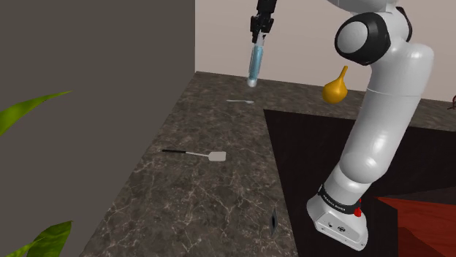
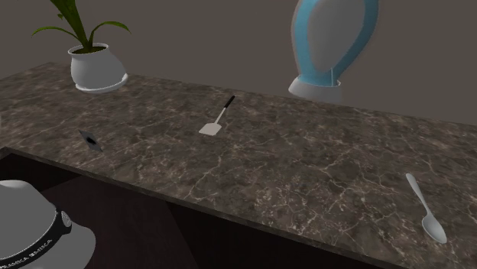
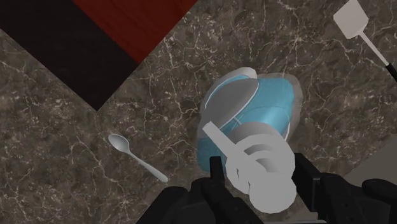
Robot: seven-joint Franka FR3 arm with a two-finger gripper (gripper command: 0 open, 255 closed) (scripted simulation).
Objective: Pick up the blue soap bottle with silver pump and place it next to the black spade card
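Above the worktop, end effector clamps blue soap bottle by its pump end, bottle hanging clear. Shoulder view: spade card well apart at bottle's 6 o'clock, spatula at 7.

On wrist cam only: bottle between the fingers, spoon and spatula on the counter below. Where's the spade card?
Observer: The card stands at the counter edge near the robot base, beyond the spatula from the bottle.
Operator: Bottle off the surface?
Observer: Yes. In the shoulder view it hangs from the gripper, off the counter near the spoon.
Operator: Anything near the card?
Observer: A potted plant stands at the counter's back edge behind it in the second exterior view, well apart.
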